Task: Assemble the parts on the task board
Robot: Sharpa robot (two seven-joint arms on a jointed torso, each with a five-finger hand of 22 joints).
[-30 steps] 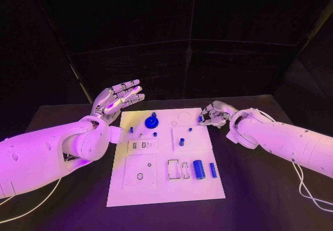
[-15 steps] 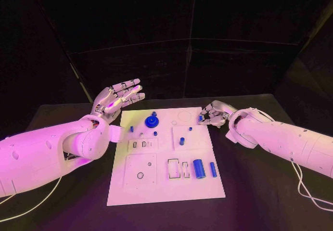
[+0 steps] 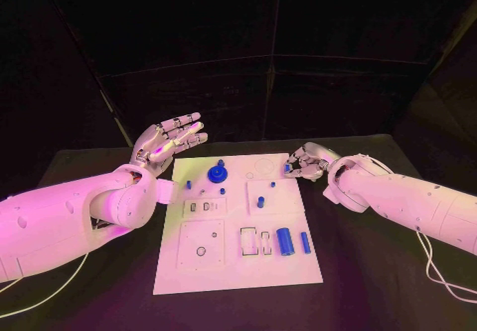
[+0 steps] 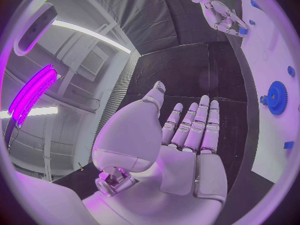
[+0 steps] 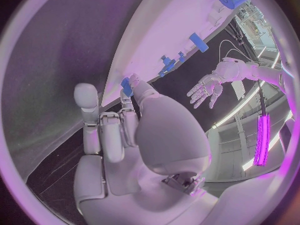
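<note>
Board: you see the task board [image 3: 238,269] flat on the black counter [image 3: 378,276].
Near parts: 2 blue cylinders [image 3: 285,242] lie near its right edge.
Gear: blue gear [image 3: 217,174] stands farther back.
Right hand [image 3: 306,165]: pinches a small blue part [image 3: 287,169] at the board's far right edge.
Left hand [image 3: 167,142]: raised off the board's far left corner, fingers spread, holding nothing.

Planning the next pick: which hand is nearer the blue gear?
Left. The left hand hangs open just past the board's far left corner, close to the gear. The right hand pinches a small blue part at the far right edge, farther off.
</note>
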